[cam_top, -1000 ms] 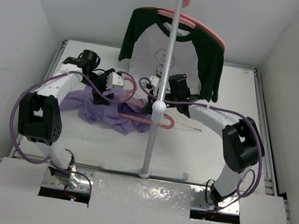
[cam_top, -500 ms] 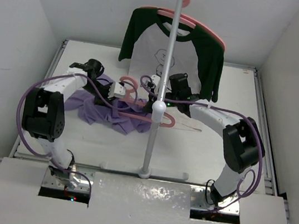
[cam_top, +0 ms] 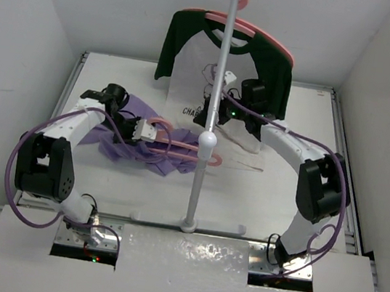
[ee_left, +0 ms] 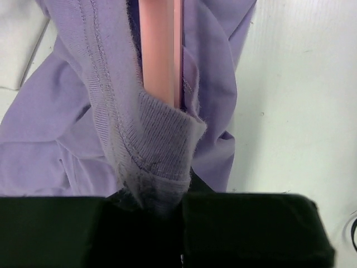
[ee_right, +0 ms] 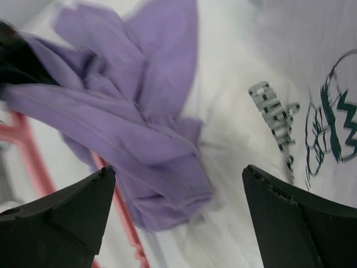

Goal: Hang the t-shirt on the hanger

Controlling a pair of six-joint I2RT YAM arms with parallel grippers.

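Nearest the camera above, the foot of a grey stand pole [cam_top: 199,183] sits on the white counter [cam_top: 137,189] between the two arm bases.

Past it, left of the pole, the lavender t-shirt [cam_top: 118,145] lies crumpled on the counter. The slim pink hanger [cam_top: 186,158] lies partly threaded through it. One hanger arm and a rounded end stick out of the fabric toward the pole, and the curled hook shows above the bunched cloth.

The left gripper [cam_top: 142,129] is at the neck of the t-shirt, beside the hook. Its wrist camera shows the two black fingers [ee_left: 245,229] clenched on the ribbed collar. The pink hanger bar runs straight out from between them, under the cloth. Whether the fingers also pinch the bar cannot be told.

Farther back, right of the pole, the right gripper [cam_top: 219,109] hangs above the counter with its fingers spread wide, grasping nothing. Its wrist camera looks down on the purple fabric and the pink bar.

At the far end, a white printed shirt [cam_top: 188,71] with dark green sleeves hangs on a second pink hanger [cam_top: 249,31] from the top of the pole.
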